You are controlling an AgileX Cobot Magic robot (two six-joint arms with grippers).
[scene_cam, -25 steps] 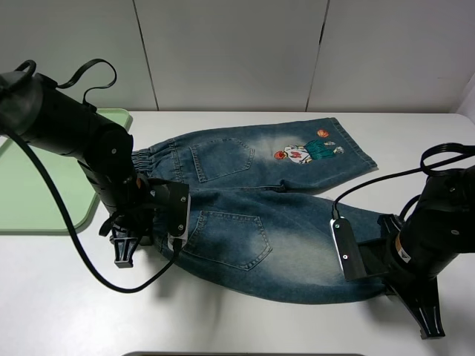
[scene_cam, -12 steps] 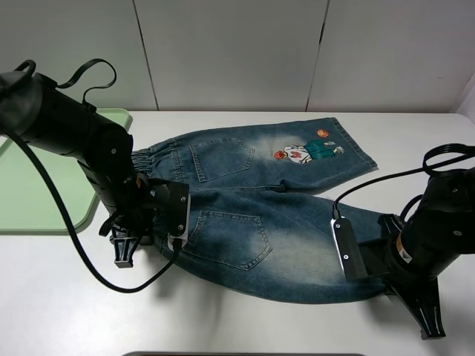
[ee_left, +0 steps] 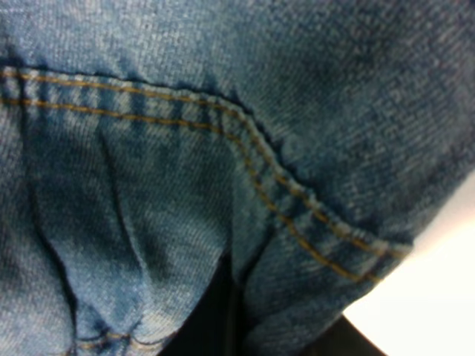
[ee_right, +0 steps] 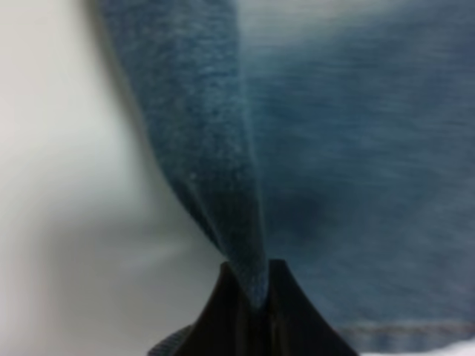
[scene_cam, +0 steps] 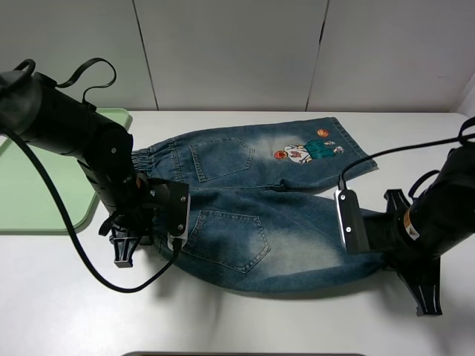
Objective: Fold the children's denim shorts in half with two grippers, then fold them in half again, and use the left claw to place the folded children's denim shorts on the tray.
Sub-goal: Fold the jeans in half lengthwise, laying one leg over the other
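Observation:
The children's denim shorts [scene_cam: 260, 215] lie spread on the white table, the leg with the cartoon print towards the back. My left gripper [scene_cam: 168, 228] is shut on the waistband at the near left corner. In the left wrist view its dark fingertips [ee_left: 211, 326] pinch gathered denim [ee_left: 223, 148]. At the hem of the near leg, my right gripper [scene_cam: 373, 252] is shut on the cloth and holds it a little off the table. A fold of denim [ee_right: 223, 148] runs down between its dark fingers [ee_right: 293, 315] in the right wrist view. The pale green tray [scene_cam: 33, 185] sits at the far left.
A white panelled wall [scene_cam: 237, 52] stands behind the table. The tray's near corner [scene_cam: 93, 211] lies close to the left arm [scene_cam: 67, 126]. Bare white tabletop [scene_cam: 245, 319] runs along the front edge.
The right gripper has risen and moved back with the near leg's hem, drawing that edge inward. The left gripper has stayed put.

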